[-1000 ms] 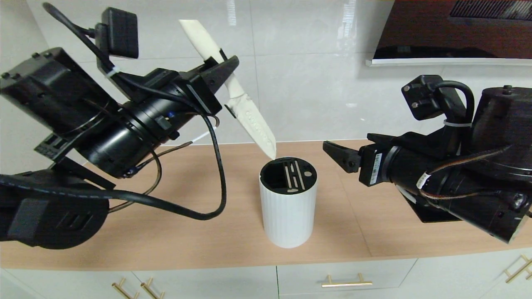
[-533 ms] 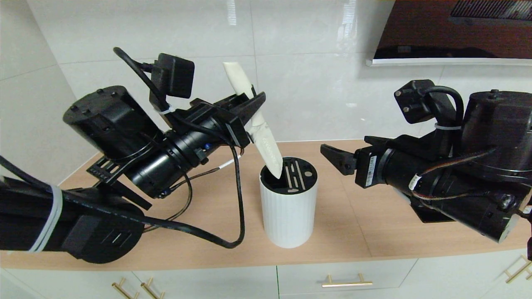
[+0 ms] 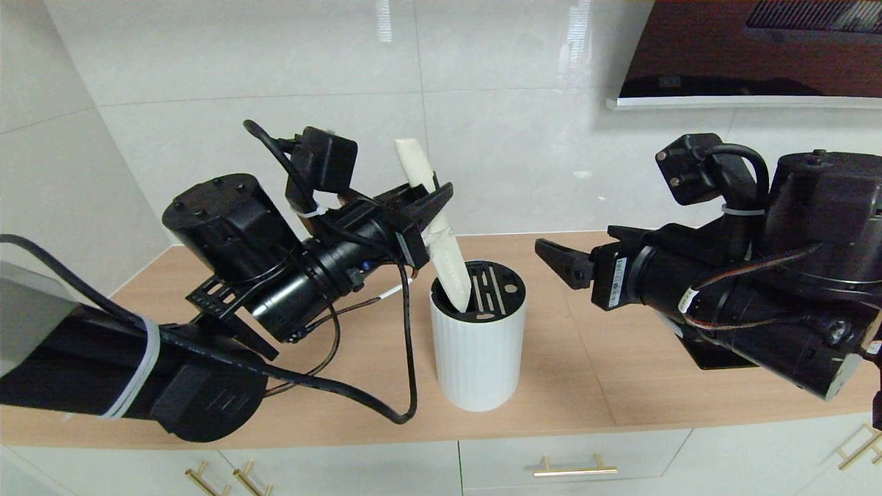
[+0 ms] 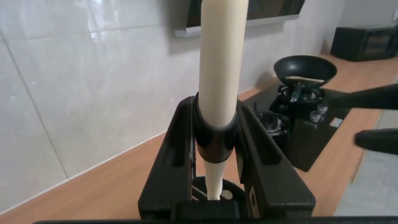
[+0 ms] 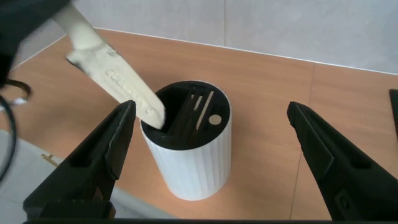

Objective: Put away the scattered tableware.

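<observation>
A white ribbed holder (image 3: 477, 344) with a black slotted top stands near the middle of the wooden counter (image 3: 620, 386). My left gripper (image 3: 428, 210) is shut on a cream-white knife (image 3: 433, 215), gripped where handle meets blade. The knife leans, blade tip down inside the holder's open compartment (image 5: 158, 121). In the left wrist view the handle (image 4: 219, 62) rises between the fingers. My right gripper (image 3: 555, 256) hangs open to the right of the holder (image 5: 189, 152), its two fingers (image 5: 87, 168) wide apart with nothing between them.
A black cooktop (image 4: 311, 134) with a frying pan (image 4: 305, 68) lies on the counter to the right. A range hood (image 3: 744, 52) hangs above it. White tiled wall stands behind; drawers with gold handles (image 3: 574, 470) run below the counter's front edge.
My left arm has come down and to the right with the knife. The blade tip, above the holder's rim a second ago, now sits inside the holder. The right gripper has barely moved.
</observation>
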Controlling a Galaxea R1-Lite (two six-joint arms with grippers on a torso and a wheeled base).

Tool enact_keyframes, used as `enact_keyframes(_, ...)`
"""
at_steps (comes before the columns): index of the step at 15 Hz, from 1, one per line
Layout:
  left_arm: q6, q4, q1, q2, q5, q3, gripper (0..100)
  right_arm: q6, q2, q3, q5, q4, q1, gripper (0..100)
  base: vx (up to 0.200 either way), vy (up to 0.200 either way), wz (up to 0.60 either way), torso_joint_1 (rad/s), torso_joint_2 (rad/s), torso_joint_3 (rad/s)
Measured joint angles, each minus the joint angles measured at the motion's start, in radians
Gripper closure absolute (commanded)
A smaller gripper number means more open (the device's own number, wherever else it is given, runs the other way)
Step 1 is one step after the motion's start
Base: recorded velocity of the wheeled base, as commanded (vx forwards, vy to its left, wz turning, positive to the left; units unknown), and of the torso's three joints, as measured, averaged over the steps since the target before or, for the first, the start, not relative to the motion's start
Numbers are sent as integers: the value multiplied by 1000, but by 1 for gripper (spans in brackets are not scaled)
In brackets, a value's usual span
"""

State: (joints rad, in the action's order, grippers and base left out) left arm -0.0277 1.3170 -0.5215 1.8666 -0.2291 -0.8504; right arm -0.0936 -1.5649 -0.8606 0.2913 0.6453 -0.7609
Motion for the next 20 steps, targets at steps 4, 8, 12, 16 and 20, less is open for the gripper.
enact_keyframes(4, 0, 4, -3, 47, 2, 0, 100, 12, 0, 1, 0, 0, 1, 0, 0, 0, 0, 0, 0, 0)
enact_keyframes(8, 0, 5, -17, 86, 23, 3, 100, 13, -2, 3, 0, 0, 0, 0, 0, 0, 0, 0, 0, 0)
enact_keyframes(12, 0, 14, -56, 127, 78, 4, 100, 12, -4, 3, 0, 0, 0, 0, 0, 0, 0, 0, 0, 0)
enact_keyframes(16, 0, 47, -65, 185, 81, 2, 100, 12, -5, 3, 0, -1, 0, 0, 0, 0, 0, 0, 0, 0)
enact_keyframes(20, -1, 50, -66, 228, 81, -2, 100, 12, -6, 3, 0, -1, 2, 0, 0, 0, 0, 0, 0, 0)
